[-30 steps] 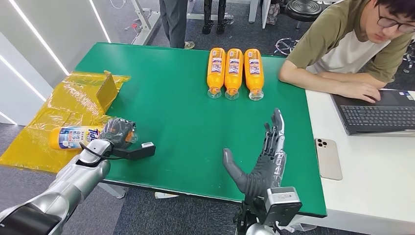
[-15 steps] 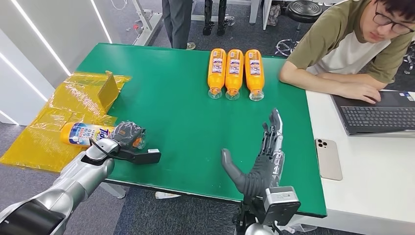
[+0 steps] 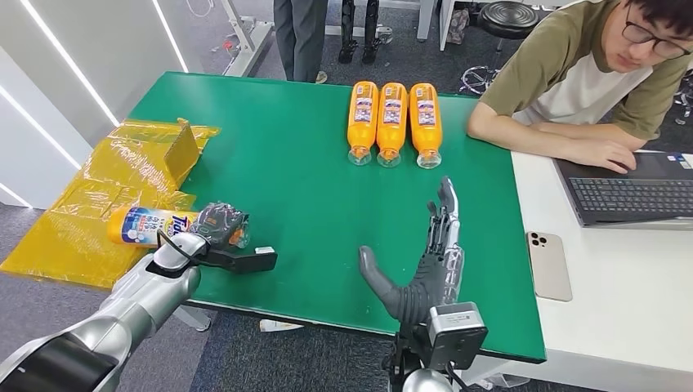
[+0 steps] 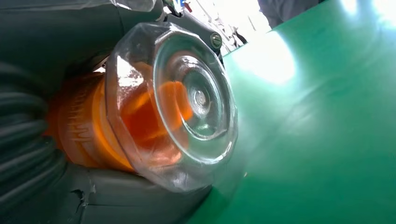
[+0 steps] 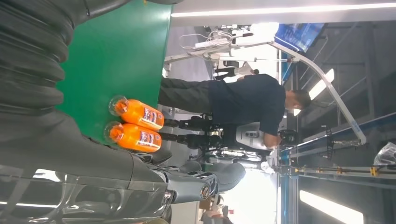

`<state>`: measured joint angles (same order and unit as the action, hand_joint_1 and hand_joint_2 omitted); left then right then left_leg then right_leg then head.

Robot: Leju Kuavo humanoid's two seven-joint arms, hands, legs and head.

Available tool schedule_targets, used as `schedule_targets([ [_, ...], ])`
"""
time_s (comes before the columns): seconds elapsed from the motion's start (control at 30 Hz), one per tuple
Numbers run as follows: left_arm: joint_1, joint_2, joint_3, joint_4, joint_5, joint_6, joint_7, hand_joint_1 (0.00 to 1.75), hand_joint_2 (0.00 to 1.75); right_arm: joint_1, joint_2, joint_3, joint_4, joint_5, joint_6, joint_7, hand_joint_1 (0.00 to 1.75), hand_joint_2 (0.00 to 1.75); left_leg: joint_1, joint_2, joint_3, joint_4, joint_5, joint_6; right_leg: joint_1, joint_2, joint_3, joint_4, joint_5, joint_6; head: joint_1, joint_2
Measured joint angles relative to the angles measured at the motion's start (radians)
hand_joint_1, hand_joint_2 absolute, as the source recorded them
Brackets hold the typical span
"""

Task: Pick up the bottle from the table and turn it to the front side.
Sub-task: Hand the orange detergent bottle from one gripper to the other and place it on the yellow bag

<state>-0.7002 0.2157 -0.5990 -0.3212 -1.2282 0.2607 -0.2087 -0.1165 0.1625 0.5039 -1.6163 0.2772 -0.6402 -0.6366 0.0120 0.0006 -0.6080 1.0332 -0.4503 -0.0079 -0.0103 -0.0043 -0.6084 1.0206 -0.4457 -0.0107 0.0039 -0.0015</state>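
An orange bottle [image 3: 151,224] with a blue and white label lies sideways over the green table's [image 3: 310,196] left front edge. My left hand [image 3: 214,224] grips it at the neck end, its clear cap [image 4: 187,100] facing the left wrist camera. My right hand [image 3: 429,265] stands open above the table's front middle, fingers straight and pointing away, thumb out to the left, holding nothing.
Three orange bottles [image 3: 391,121] lie side by side at the table's far middle. Yellow plastic wrap [image 3: 106,192] with a cardboard flap covers the left. A person leans an arm [image 3: 539,135] on the right edge by a laptop [image 3: 633,192] and a phone [image 3: 547,263].
My left hand has carried the bottle to the right, from over the yellow wrap toward the table. My right hand has shifted slightly left.
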Motion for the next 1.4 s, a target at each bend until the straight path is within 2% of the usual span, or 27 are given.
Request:
schedule_targets([
  [0.03,0.002,-0.002,0.000,0.001,0.002,0.011,0.004,1.70,1.75,0.000,0.000,0.000,0.000,0.002,0.003,0.002,0.00,1.75,0.000,0.000,0.000,0.000,0.000,0.000,0.000,0.000,0.000,0.000,0.000,0.000,0.000,0.000],
  [0.07,0.003,-0.004,0.000,0.002,0.003,0.018,0.009,1.41,1.75,0.000,0.000,0.000,0.000,0.005,0.005,0.003,0.00,1.75,0.000,0.000,0.000,0.000,0.000,0.000,0.000,0.000,0.000,0.000,0.000,0.000,0.000,0.000],
  [0.17,0.006,-0.008,0.001,0.003,0.003,0.030,0.021,0.15,1.75,0.000,0.000,0.000,0.000,0.013,0.009,0.006,0.00,1.75,0.000,0.000,0.000,0.000,0.000,0.000,0.000,0.000,0.000,0.000,0.000,0.000,0.000,0.000],
  [0.2,0.006,-0.009,0.002,0.004,0.003,0.034,0.025,0.00,1.75,0.000,0.000,0.000,0.000,0.014,0.011,0.006,0.00,1.75,0.000,0.000,0.000,0.000,0.000,0.000,0.000,0.000,0.000,0.000,0.000,0.000,0.000,0.000],
  [0.4,0.009,-0.016,0.024,0.006,0.019,0.045,0.041,0.00,1.75,0.000,0.000,0.000,0.000,0.020,0.029,0.010,0.00,1.75,0.000,0.000,0.000,0.000,0.000,0.000,0.000,0.000,0.000,0.000,0.000,0.000,0.000,0.000],
  [0.5,0.011,-0.018,0.046,0.006,0.048,0.055,0.021,0.00,1.75,0.000,0.000,0.000,0.000,0.029,0.039,0.011,0.00,1.75,0.000,0.000,0.000,0.000,0.000,0.000,0.000,0.001,0.000,0.000,0.000,0.000,0.000,0.000],
  [0.63,0.027,-0.021,0.098,0.006,0.118,0.082,-0.067,0.00,1.75,-0.001,0.000,0.000,0.003,0.032,0.044,0.010,0.00,1.75,0.000,0.000,0.000,0.000,0.000,0.000,0.000,0.001,-0.001,0.000,0.000,0.000,0.000,0.000],
  [0.73,0.046,-0.030,0.172,0.006,0.231,0.073,-0.181,0.00,1.75,-0.002,0.000,0.000,0.007,0.029,0.048,0.007,0.00,1.75,0.000,0.000,-0.001,0.000,0.000,0.000,0.000,0.001,-0.001,0.000,0.000,0.000,0.000,0.000],
  [0.8,0.055,-0.038,0.242,0.005,0.345,-0.005,-0.287,0.00,1.75,-0.003,0.000,-0.001,0.008,0.024,0.054,0.003,0.00,1.75,0.000,0.000,-0.001,0.000,0.000,0.000,0.000,0.001,-0.001,0.000,0.000,0.000,0.000,0.000],
  [0.9,0.061,-0.049,0.357,-0.004,0.512,-0.212,-0.423,0.00,1.75,-0.005,0.001,-0.002,0.014,0.013,0.063,-0.003,0.00,1.75,0.000,0.000,-0.001,0.000,0.000,0.000,0.000,0.001,-0.001,0.000,0.000,0.000,0.000,0.000],
  [1.0,0.088,-0.055,0.451,-0.041,0.666,-0.457,-0.485,0.00,1.75,-0.006,0.003,-0.005,0.020,0.010,0.066,-0.010,0.00,1.75,0.000,0.000,-0.001,0.000,0.000,0.000,0.000,0.001,-0.001,0.000,0.000,0.000,0.000,0.000],
  [1.07,0.120,-0.057,0.496,-0.078,0.763,-0.572,-0.492,0.00,1.75,-0.007,0.003,-0.007,0.022,0.006,0.068,-0.013,0.00,1.75,0.000,0.001,-0.001,0.000,0.000,0.000,0.000,0.002,-0.001,0.000,0.000,0.000,0.000,0.000],
  [1.17,0.161,-0.056,0.550,-0.129,0.904,-0.675,-0.493,0.00,1.75,-0.006,0.004,-0.009,0.022,0.003,0.067,-0.014,0.00,1.75,0.000,0.002,-0.001,0.000,0.000,0.000,0.000,0.003,-0.002,0.000,0.000,0.000,0.000,0.000],
  [1.4,0.246,-0.051,0.673,-0.297,1.219,-0.795,-0.494,0.00,1.75,-0.002,0.006,-0.020,0.021,0.006,0.084,-0.018,0.00,1.75,0.000,0.002,-0.001,0.000,0.000,0.000,0.000,0.003,-0.003,0.000,0.000,0.000,0.000,0.000],
])
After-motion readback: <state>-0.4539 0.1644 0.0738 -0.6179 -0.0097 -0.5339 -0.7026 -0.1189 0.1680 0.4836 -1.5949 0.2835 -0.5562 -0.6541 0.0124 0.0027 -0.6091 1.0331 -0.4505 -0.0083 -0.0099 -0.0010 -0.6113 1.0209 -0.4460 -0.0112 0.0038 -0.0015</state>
